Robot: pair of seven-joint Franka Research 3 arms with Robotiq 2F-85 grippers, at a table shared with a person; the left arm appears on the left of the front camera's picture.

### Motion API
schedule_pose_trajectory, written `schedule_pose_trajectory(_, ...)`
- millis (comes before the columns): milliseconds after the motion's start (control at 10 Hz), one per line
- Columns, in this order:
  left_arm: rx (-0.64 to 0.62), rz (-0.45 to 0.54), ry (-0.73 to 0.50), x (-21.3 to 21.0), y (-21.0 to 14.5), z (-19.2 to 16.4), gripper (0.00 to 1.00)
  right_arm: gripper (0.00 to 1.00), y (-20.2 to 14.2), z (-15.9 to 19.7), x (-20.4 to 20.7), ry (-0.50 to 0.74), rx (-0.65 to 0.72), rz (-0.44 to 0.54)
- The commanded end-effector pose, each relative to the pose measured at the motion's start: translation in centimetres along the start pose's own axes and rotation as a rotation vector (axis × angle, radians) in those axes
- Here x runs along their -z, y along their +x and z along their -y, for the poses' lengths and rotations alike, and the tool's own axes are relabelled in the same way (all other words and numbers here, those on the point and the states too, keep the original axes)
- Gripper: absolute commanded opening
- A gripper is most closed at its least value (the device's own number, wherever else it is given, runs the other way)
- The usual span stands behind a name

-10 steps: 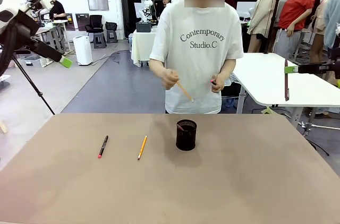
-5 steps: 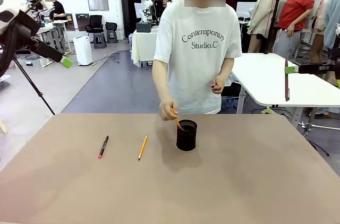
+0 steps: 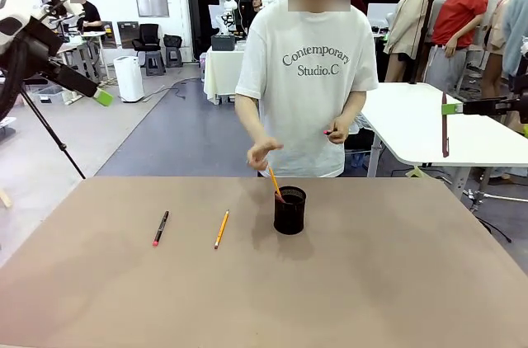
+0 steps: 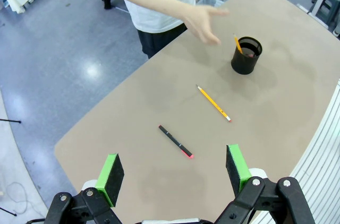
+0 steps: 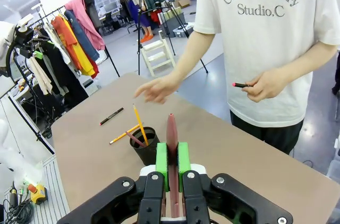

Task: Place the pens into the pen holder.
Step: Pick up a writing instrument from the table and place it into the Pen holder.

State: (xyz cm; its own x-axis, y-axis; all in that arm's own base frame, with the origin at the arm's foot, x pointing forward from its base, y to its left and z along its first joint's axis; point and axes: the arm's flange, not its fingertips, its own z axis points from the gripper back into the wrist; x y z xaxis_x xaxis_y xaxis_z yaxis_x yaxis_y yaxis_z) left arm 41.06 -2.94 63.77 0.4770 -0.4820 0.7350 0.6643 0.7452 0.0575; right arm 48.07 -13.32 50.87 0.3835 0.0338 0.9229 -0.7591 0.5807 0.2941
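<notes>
Here, the left hand [image 4: 174, 171] gapes wide, holding nothing; the right hand [image 5: 172, 151] grips a reddish pen [image 5: 171, 127]; left of the pen holder [image 3: 289, 210] lie a yellow pencil [image 3: 221, 228] and a black pen [image 3: 160, 228]; a second pencil [image 3: 275, 184] leans inside it.

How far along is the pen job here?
Done: one yellow pencil stands in the pen holder. In hand: the right gripper clamps a reddish pen; the person's hand holds a pink-tipped pen. Left: a black pen and second pencil lie on the table; the left gripper is open.
</notes>
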Motion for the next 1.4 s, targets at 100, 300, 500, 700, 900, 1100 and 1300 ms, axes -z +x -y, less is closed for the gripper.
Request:
schedule_pose_trajectory(100,0.005,0.004,-0.003,-0.18,0.04,-0.01,1.00,0.00,0.29,-0.17,0.09,0.002,-0.006,0.003)
schedule_pose_trajectory(300,0.005,0.004,-0.003,-0.18,0.04,-0.01,1.00,0.00,0.29,-0.17,0.09,0.002,-0.006,0.003)
schedule_pose_trajectory(500,0.005,0.004,-0.003,-0.18,0.04,-0.01,1.00,0.00,0.29,-0.17,0.09,0.002,-0.006,0.003)
schedule_pose_trajectory(700,0.005,0.004,-0.003,-0.18,0.04,-0.01,1.00,0.00,0.29,-0.17,0.09,0.002,-0.006,0.003)
schedule_pose_trajectory(900,0.005,0.004,-0.003,-0.18,0.04,-0.01,1.00,0.00,0.29,-0.17,0.09,0.002,-0.006,0.003)
schedule_pose_trajectory(1100,0.005,0.004,-0.003,-0.18,0.04,-0.01,1.00,0.00,0.29,-0.17,0.09,0.002,-0.006,0.003)
schedule_pose_trajectory(1300,0.005,0.004,-0.003,-0.18,0.04,-0.01,1.00,0.00,0.29,-0.17,0.09,0.002,-0.006,0.003)
